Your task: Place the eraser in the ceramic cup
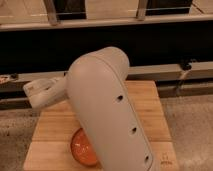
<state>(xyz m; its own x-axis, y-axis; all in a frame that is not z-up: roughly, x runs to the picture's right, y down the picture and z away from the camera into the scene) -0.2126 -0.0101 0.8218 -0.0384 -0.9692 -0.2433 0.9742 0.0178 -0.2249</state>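
The ceramic cup (83, 148) is a glossy orange-red round vessel at the near left of the wooden board (145, 112). Only its left part shows. The rest is hidden behind my large beige arm link (107, 107), which crosses the middle of the view. A smaller pale arm segment (44, 93) sticks out to the left above the board's far left corner. This is my gripper, partly hidden behind the arm link. The eraser is not visible.
The board lies on a speckled stone floor or counter (192, 125). A dark recess with a pale ledge (165, 72) runs behind it, with metal rails (100, 20) above.
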